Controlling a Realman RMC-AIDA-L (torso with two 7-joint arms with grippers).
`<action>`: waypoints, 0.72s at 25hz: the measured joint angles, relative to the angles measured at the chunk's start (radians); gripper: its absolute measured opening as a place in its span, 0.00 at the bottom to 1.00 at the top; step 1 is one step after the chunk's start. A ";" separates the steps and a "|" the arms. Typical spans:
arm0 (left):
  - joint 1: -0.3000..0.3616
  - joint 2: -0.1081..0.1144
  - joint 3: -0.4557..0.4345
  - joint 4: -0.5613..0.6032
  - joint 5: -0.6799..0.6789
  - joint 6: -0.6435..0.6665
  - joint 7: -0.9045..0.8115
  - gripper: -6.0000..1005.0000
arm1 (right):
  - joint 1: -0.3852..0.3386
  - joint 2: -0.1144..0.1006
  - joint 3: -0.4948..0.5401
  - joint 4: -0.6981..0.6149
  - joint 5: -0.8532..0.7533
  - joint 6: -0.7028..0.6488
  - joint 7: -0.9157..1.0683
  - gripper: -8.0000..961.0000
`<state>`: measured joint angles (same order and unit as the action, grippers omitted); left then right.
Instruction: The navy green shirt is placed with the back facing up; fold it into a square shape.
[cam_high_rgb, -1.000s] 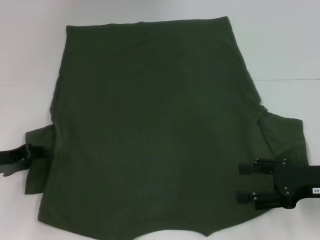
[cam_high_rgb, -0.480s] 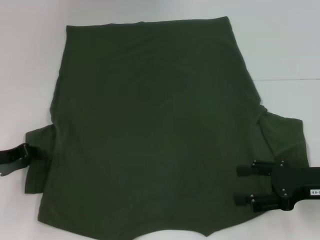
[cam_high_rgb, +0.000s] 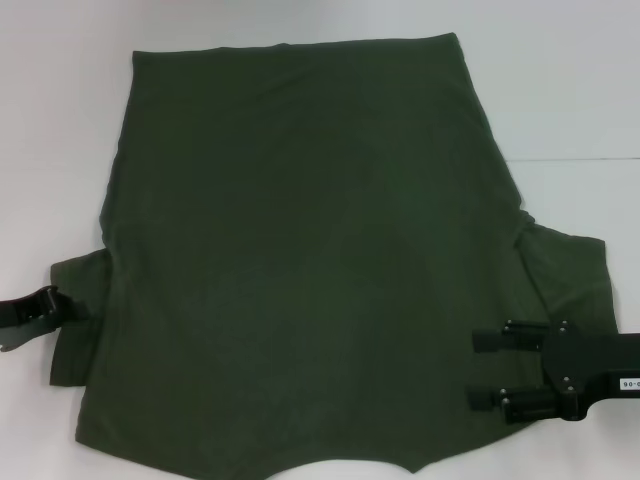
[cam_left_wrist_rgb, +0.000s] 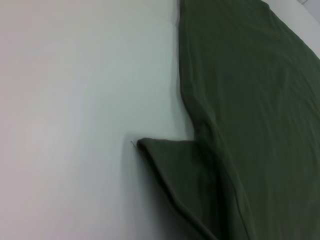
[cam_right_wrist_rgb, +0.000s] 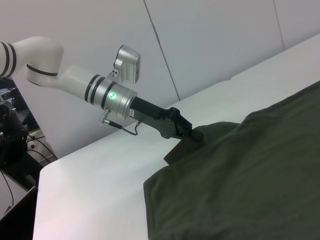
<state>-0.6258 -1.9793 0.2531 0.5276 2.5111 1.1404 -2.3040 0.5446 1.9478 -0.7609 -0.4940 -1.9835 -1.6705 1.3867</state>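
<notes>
The navy green shirt (cam_high_rgb: 300, 250) lies spread on the white table (cam_high_rgb: 560, 90), plain side up, its hem at the far side. My left gripper (cam_high_rgb: 62, 303) is at the shirt's left sleeve (cam_high_rgb: 75, 340). In the right wrist view the left gripper (cam_right_wrist_rgb: 196, 134) is shut on the sleeve's edge, which is raised slightly off the table. The left wrist view shows that sleeve (cam_left_wrist_rgb: 175, 165) with its edge doubled over. My right gripper (cam_high_rgb: 488, 370) hovers open over the shirt beside the right sleeve (cam_high_rgb: 570, 280), its two fingers (cam_high_rgb: 492, 341) apart.
The white table (cam_left_wrist_rgb: 75, 100) surrounds the shirt, and a seam (cam_high_rgb: 580, 158) crosses it at the right. The shirt's collar end lies short of the near table edge. Beyond the table's left edge, cables and equipment (cam_right_wrist_rgb: 12, 150) stand by a grey wall.
The left gripper has closed at the sleeve. The right gripper has barely moved. The shirt body lies unchanged.
</notes>
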 joint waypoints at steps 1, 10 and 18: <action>0.000 0.000 0.000 0.000 0.000 0.000 0.000 0.01 | 0.000 0.000 0.000 0.000 0.000 0.000 0.000 0.95; -0.009 0.011 -0.003 0.027 0.000 -0.005 0.000 0.01 | -0.001 0.001 0.000 0.000 0.000 0.000 0.000 0.95; -0.058 0.055 -0.007 0.103 0.126 -0.003 -0.021 0.01 | -0.004 0.002 0.000 0.001 0.000 0.000 0.001 0.95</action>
<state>-0.6841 -1.9243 0.2459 0.6309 2.6376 1.1377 -2.3253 0.5401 1.9493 -0.7608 -0.4931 -1.9834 -1.6701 1.3878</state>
